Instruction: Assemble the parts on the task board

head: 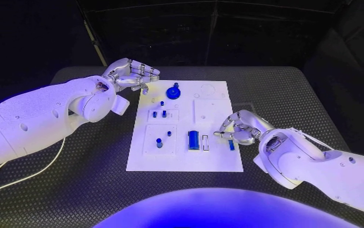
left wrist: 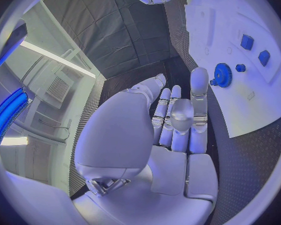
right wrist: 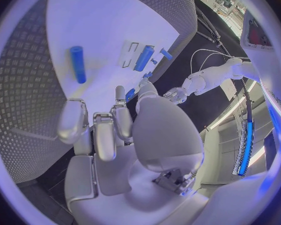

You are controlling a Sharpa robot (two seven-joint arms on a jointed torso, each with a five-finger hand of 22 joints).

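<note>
White board [head: 216,157] lies mid-table on the black table [head: 303,96], long side running away from the robot.

Left hand [head: 133,75] hovers off the board's far left corner, just beside it, not touching it. Fingers curled in, close together, nothing in them. In the left wrist view the left hand [left wrist: 178,120] shows fingers side by side, bent, empty, with the board edge just beyond the fingertips.

Right hand [head: 241,129] sits at the board's right edge, near side, fingers curled over the edge. A small blue peg [head: 231,145] lies on the board right under or beside those fingers; cannot tell if it is pinched or just touched. In the right wrist view the right hand [right wrist: 109,130] has fingers bent and close together, with no part clearly between them, and a blue peg [right wrist: 77,64] lies loose on the board beyond them.

Parts on the board: blue gear [head: 174,91] at the far end near the left hand, also seen in the left wrist view [left wrist: 222,75]. Small blue pins [head: 159,114] stand in the left middle. Blue block [head: 193,140] stands near the centre, near side, with a pale slot [head: 204,142] just beside it. Another blue pin [head: 159,142] is at the near left.
</note>
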